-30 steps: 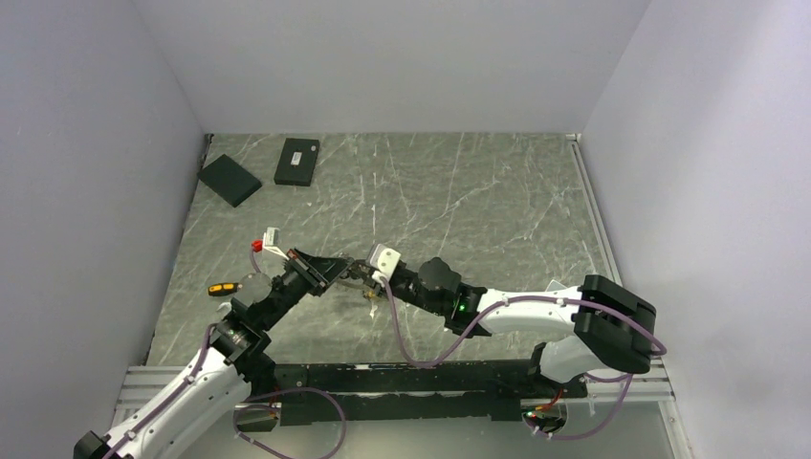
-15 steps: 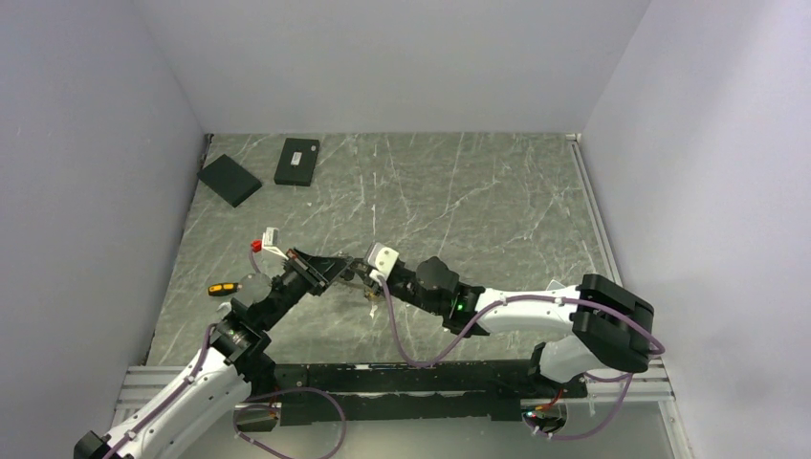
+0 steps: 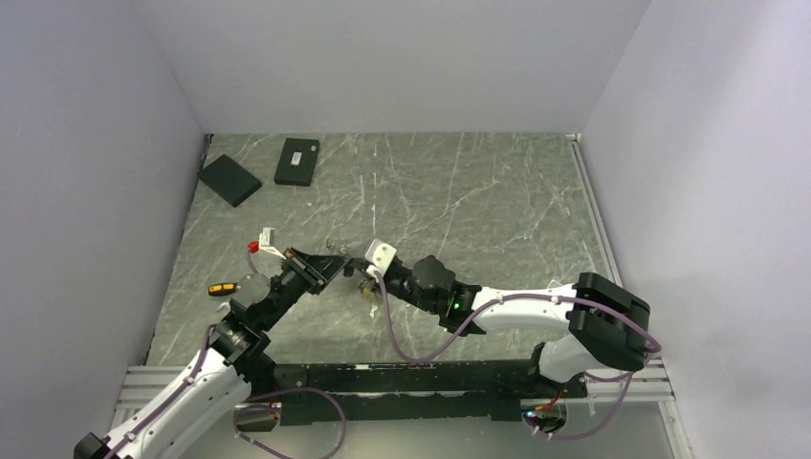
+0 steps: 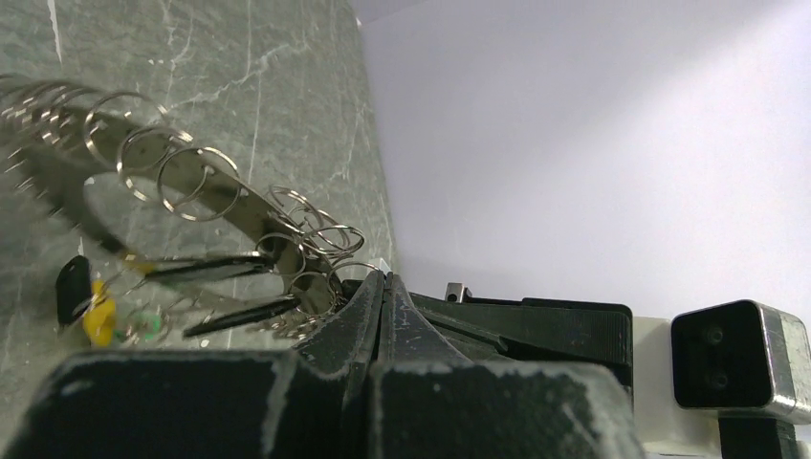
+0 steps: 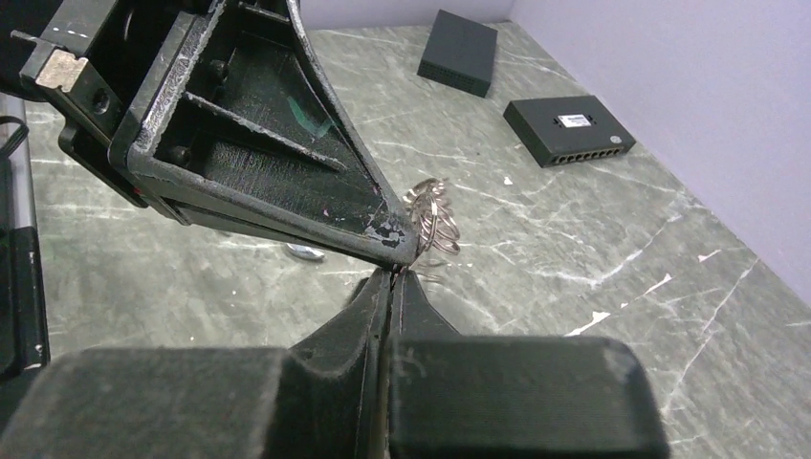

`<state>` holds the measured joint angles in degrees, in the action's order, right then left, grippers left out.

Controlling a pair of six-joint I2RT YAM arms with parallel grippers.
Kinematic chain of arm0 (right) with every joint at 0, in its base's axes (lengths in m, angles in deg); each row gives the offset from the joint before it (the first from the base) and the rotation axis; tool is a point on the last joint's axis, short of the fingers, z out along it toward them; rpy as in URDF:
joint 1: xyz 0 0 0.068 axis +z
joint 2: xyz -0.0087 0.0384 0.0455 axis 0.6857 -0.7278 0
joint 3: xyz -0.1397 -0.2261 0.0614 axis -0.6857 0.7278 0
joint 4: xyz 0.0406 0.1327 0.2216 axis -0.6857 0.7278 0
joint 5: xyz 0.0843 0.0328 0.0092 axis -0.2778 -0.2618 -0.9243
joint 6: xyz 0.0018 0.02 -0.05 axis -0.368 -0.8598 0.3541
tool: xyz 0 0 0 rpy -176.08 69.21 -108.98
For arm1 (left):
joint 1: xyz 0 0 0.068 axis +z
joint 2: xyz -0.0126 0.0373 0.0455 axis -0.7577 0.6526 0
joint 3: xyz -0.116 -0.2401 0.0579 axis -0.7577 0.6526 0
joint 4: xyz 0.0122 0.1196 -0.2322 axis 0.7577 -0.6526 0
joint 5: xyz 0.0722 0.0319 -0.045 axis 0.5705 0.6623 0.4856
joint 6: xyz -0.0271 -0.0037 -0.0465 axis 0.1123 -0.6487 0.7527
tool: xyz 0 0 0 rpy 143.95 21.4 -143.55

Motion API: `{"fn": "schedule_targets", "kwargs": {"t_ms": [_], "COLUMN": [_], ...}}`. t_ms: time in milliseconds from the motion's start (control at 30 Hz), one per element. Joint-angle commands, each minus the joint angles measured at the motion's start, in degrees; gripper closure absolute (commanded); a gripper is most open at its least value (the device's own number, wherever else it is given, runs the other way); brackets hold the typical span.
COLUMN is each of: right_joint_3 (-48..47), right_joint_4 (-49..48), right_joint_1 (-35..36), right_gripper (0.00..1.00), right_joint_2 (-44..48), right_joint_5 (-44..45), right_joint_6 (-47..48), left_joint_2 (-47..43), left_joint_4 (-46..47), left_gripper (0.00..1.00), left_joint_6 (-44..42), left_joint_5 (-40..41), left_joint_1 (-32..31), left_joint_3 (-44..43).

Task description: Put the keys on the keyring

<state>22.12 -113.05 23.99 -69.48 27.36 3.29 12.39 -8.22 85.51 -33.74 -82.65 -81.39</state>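
Both arms have slid a little to the left. From above, the left gripper and right gripper meet tip to tip over the table. From the left wrist, its jaws pinch the keyring, with the keys dangling. From the right wrist, its jaws are squeezed together too, and I cannot tell on what.

We see the keyring as a dark curved band strung with many small silver split rings, one end pinched at the tip of the left tool. It is held above the tabletop, left of centre and nearer the near edge. Two flat dark keys dangle from it beside a yellow tag.
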Motion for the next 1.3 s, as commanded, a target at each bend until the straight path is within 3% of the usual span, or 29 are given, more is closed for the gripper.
{"fn": "schedule_targets", "kwargs": {"t_ms": [0,167,333,400,467,567,667,867,1067,1267], "right_joint_3": [-2.88,-3.07,-3.51,-3.64,-4.11,-4.81,-6.02,-10.45,-14.42,-12.45], "right_joint_4": [-0.67,1.32,3.57,4.51,5.88,8.10,10.64,16.85,21.67,19.09], "right_joint_1": [0.48,0.48,0.41,0.16,-0.48,-2.56,-5.55,-11.24,-14.10,-16.30], "right_gripper": [1.00,1.00,1.00,1.00,1.00,1.00,1.00,1.00,1.00,1.00], "right_joint_2": [-0.45,0.49,2.24,3.14,4.07,5.64,7.04,9.92,11.71,14.30], "right_joint_5": [-0.66,-1.50,-1.47,-0.77,-0.90,-2.41,-5.96,-17.46,-24.22,-27.60], "right_joint_6": [-0.58,-0.10,-0.70,-1.27,-2.40,-6.21,-10.88,-19.84,-27.09,-35.56], "left_joint_2": [-0.67,-1.41,-1.79,-2.13,-2.60,-2.89,-3.24,-4.17,-5.42,-6.71], "left_joint_4": [5.28,1.76,-3.09,-6.67,-10.67,-19.38,-27.57,-32.01,-20.95,-9.94], "left_gripper": [1.00,0.97,0.54,0.42,0.36,0.34,0.39,0.46,0.37,0.45], "left_joint_6": [1.57,-0.20,-3.31,-5.45,-8.66,-15.63,-22.68,-33.16,-36.43,-39.03], "left_joint_5": [-1.20,-1.02,-1.51,-1.72,-2.27,-3.05,-3.63,-7.98,-12.22,-14.71], "left_joint_1": [-0.28,-0.28,-0.22,-0.27,-0.28,-0.24,-0.28,-0.25,-0.26,-0.26], "left_joint_3": [-0.49,-1.60,-4.07,-5.94,-8.33,-13.28,-17.25,-19.65,-12.05,-8.00]}}
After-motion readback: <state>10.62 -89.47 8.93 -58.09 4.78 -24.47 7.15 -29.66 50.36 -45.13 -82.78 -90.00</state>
